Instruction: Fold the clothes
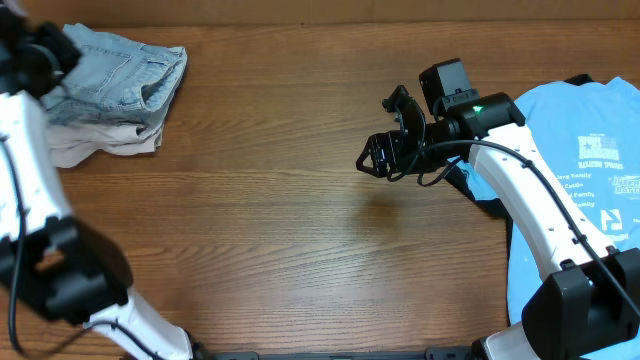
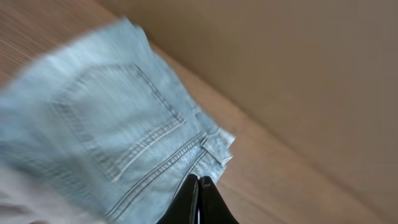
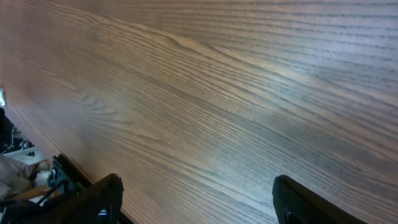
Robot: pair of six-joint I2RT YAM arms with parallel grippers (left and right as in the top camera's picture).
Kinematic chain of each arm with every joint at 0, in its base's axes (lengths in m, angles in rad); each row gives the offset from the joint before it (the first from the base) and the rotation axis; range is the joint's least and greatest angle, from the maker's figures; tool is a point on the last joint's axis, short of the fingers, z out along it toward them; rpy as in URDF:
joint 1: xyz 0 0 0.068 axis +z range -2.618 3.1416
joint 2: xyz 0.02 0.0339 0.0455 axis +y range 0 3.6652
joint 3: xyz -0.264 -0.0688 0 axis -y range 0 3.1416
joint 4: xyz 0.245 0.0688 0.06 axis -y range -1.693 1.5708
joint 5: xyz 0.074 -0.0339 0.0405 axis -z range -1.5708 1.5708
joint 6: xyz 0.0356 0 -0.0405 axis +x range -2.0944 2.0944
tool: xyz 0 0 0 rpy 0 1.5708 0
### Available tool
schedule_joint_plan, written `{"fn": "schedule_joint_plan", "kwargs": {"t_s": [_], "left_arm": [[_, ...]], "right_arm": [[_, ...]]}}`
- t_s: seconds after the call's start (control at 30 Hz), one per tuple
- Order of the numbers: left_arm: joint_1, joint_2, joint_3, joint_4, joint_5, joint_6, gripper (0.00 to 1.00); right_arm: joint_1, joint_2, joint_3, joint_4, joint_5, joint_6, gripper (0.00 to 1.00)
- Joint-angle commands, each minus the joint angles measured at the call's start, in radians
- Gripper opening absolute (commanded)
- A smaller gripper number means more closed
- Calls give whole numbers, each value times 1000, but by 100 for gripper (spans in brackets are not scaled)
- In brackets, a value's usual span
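Observation:
The folded light-blue jeans (image 1: 125, 75) lie at the table's far left corner on top of folded beige trousers (image 1: 100, 140). In the left wrist view a back pocket of the jeans (image 2: 118, 118) faces up and is blurred. My left gripper (image 2: 200, 182) hovers over the jeans' waistband edge, shut, with nothing between its fingers. My right gripper (image 1: 385, 152) hangs open over bare wood near the table's middle; its two fingers stand wide apart with nothing between them (image 3: 196, 190). A sky-blue printed T-shirt (image 1: 590, 150) lies spread at the right, partly under the right arm.
A dark cloth edge (image 1: 465, 185) shows under the T-shirt's left side. The brown wooden table (image 1: 280, 220) stretches between the two piles. The far table edge runs just behind the jeans (image 2: 267, 143).

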Motion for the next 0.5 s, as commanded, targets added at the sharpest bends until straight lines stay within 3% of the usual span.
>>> {"fn": "schedule_joint_plan", "kwargs": {"t_s": [0.0,0.17,0.3,0.47], "left_arm": [[-19,153,-13,-16,-56,58,4],[-19,257,-13,-144,-51,108,4],[-19,259,2,-206,-57,123,13],[-27,198,160,-350,4,235,18]], "right_arm": [[3,-10,2,-7,-10,10,80],[3,-10,2,-5,-10,35,80],[3,-10,2,26,-24,41,80],[3,-20,3,74,-24,42,78]]}}
